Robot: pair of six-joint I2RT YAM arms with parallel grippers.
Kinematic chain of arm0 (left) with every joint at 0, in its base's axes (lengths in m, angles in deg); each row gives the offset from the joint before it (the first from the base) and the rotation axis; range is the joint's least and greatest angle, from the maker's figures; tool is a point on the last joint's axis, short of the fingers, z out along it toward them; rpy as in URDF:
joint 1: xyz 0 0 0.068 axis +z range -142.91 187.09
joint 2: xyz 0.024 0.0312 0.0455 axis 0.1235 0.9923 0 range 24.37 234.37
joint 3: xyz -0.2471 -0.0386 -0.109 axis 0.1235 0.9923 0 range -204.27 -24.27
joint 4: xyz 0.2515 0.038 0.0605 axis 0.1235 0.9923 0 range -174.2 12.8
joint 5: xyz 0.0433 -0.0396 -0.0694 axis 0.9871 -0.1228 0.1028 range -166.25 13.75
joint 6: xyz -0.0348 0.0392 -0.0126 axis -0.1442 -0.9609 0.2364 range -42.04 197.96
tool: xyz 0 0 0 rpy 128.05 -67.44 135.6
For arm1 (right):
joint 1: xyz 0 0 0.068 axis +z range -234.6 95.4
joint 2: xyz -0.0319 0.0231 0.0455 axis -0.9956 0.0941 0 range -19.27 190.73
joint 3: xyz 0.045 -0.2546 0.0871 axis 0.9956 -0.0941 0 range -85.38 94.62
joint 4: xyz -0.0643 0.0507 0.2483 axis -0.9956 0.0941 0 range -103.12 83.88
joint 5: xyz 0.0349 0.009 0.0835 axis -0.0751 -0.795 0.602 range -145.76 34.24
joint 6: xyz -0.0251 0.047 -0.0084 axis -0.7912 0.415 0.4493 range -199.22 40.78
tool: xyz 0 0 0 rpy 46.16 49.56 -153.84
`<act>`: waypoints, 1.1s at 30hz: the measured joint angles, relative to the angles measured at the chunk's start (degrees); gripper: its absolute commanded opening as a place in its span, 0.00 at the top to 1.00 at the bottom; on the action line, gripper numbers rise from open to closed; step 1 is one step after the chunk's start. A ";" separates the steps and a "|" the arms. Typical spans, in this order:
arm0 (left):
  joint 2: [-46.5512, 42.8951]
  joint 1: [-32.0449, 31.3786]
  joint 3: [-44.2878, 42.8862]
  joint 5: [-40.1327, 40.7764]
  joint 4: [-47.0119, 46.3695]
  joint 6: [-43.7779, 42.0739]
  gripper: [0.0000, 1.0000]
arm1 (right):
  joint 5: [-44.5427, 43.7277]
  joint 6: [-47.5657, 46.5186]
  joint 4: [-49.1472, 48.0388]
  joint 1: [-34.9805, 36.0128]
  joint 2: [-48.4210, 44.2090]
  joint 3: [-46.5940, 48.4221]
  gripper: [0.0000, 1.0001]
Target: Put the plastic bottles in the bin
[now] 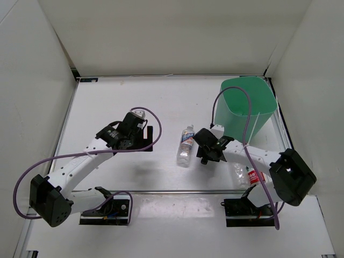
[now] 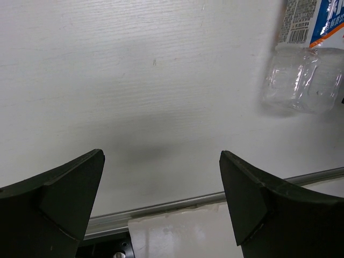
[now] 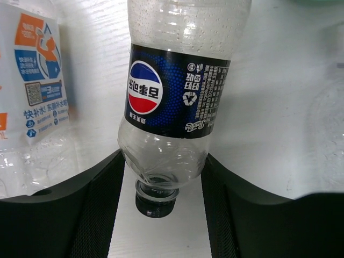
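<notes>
Right gripper (image 3: 164, 161) pinches the dark-label bottle (image 3: 169, 91); left gripper (image 2: 161, 156) stands spread. White table (image 1: 134, 97), white walls (image 1: 161, 32). We count four bottles, all outside the one bin (image 1: 248, 105) at far right: blue-white bottle (image 1: 186, 144), clear bottle and red-label bottle (image 1: 251, 176) lie on the table.

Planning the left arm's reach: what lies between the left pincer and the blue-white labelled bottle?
Only bare table between left pincer and blue-white bottle, seen in the top view.
</notes>
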 measured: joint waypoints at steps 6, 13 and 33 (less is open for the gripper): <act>-0.46 0.00 0.24 0.57 -0.61 0.81 0.00 | 0.20 -0.24 4.92 0.63 -0.17 1.88 0.84; -1.07 0.00 0.24 2.12 -1.70 1.49 0.00 | 1.31 -0.37 13.22 7.43 -5.01 6.97 0.92; -0.07 0.00 1.46 3.17 -6.14 1.90 0.00 | 0.09 -4.35 32.79 9.44 -14.67 34.99 0.99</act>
